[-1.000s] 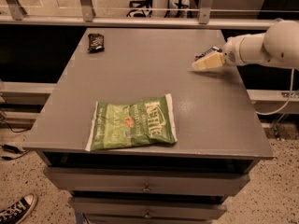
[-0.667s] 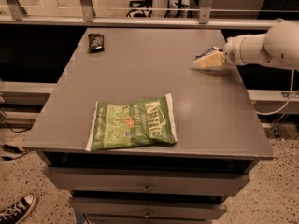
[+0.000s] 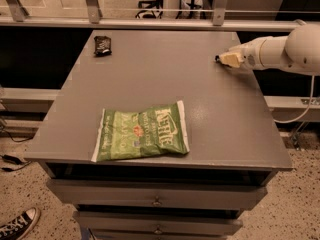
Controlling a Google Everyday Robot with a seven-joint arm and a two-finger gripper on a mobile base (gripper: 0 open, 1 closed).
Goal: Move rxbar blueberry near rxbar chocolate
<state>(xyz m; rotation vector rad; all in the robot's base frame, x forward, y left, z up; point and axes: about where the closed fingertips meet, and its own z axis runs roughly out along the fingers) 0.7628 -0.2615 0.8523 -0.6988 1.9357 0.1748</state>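
The rxbar chocolate (image 3: 102,45), a small black wrapper, lies flat near the table's far left corner. My gripper (image 3: 228,59) is low over the table's far right part, reaching in from the right on a white arm. Only a small dark sliver of the rxbar blueberry (image 3: 217,59) shows at the gripper's tip; the gripper hides the rest. The two bars are far apart, on opposite sides of the far half of the grey table (image 3: 165,84).
A green Kettle chip bag (image 3: 142,132) lies flat near the table's front edge, left of centre. A metal railing (image 3: 160,21) runs behind the table. Drawers (image 3: 157,199) sit below the top. A sneaker (image 3: 17,226) shows on the floor at bottom left.
The gripper has shifted slightly toward the table's far side and now covers more of the blue bar. The chocolate bar and chip bag have not moved.
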